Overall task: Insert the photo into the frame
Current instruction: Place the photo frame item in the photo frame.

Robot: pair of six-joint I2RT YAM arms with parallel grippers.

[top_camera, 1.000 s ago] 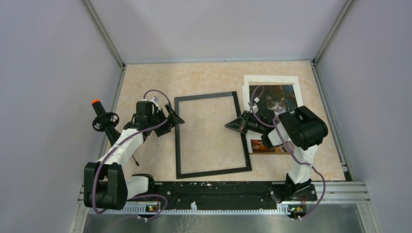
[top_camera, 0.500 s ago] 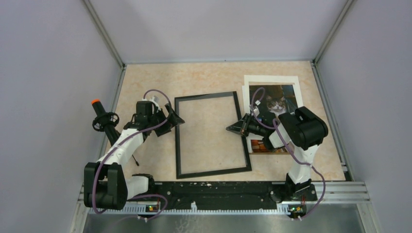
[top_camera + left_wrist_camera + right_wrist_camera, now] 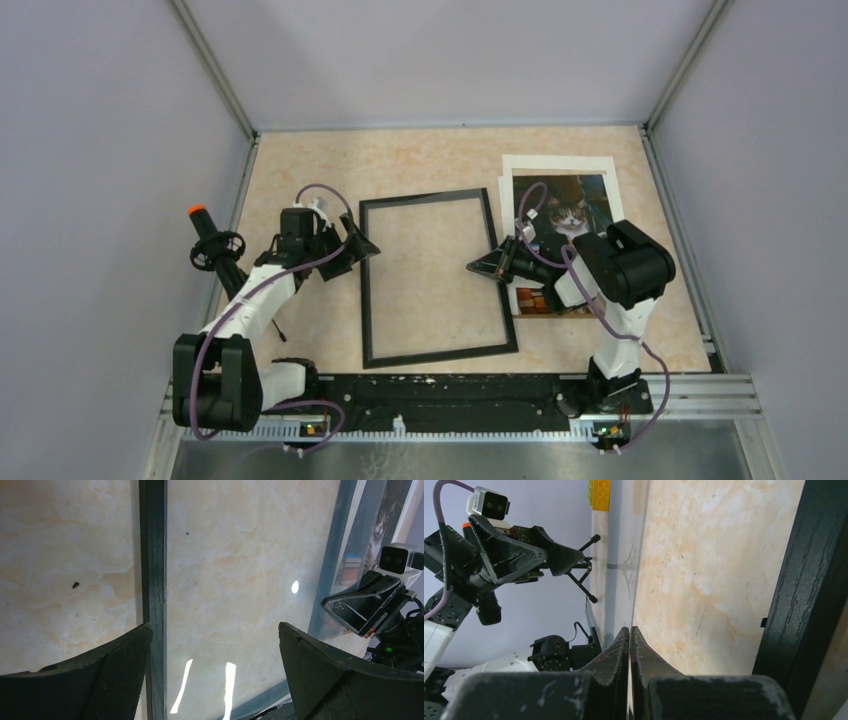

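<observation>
Thin black frame, white-bordered cat photo beside, left claw gaping, right claw closed — left empty, right holding a clear sheet's edge

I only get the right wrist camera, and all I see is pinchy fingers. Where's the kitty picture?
Observer: The photo lies face up on the table, right of the frame, partly hidden by the right arm.
Operator: Is kitty inside the frame yet?
Observer: No. Inside the frame only bare table shows.
Operator: What's the other hand doing?
Observer: The left gripper is open, poised over the frame's left side.
</observation>
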